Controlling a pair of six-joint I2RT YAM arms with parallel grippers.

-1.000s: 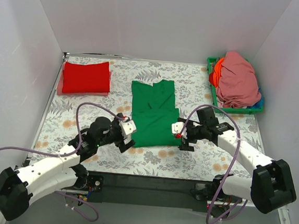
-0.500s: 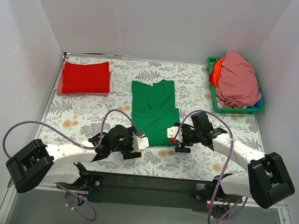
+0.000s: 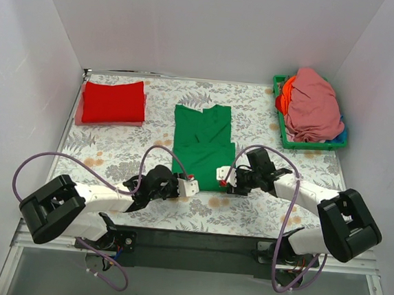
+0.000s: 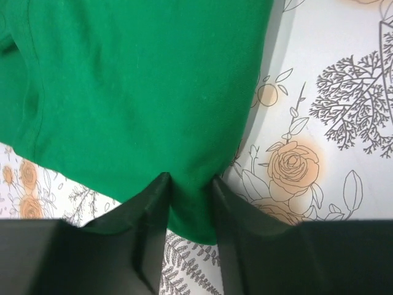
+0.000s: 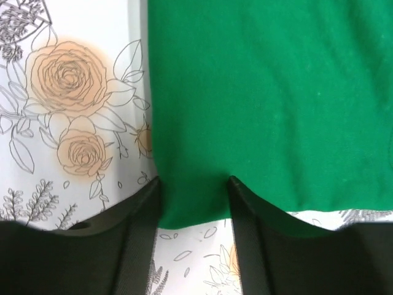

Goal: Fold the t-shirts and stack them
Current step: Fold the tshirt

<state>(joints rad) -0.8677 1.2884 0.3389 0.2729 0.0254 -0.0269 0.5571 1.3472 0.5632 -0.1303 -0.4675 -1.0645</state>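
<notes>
Left fingers (image 4: 147, 227): set astride the near-left folded corner of the green t-shirt (image 3: 202, 148), with cloth lying in the narrow gap between them. They are part-closed, and it cannot be told whether a pinch is made.
Right fingers (image 5: 141, 227): set astride the near-right folded corner, with a wider gap and the cloth lying flat in it. A grip cannot be told here either.
Green t-shirt: laid out mid-bench (image 3: 113, 154), collar away from the arms. The sides are already turned in to a narrow strip. A first crosswise fold is judged already made.
Red t-shirt (image 3: 114, 102): folded square and placed at the far-left corner. A pale pink edge is seen under it, so the stack is taken to be begun here.
Basket (image 3: 280, 82): at the far right, with a pink t-shirt (image 3: 314, 106) and an orange t-shirt (image 3: 286, 100) heaped inside, unfolded.
Done: at least one shirt folded and set down, and the green one part-folded.
Left: the green shirt's near folded edge is to be carried up toward the collar and the shirt moved onto the stack. The basket shirts are then to be taken in turn. The task is judged well short of finished.
</notes>
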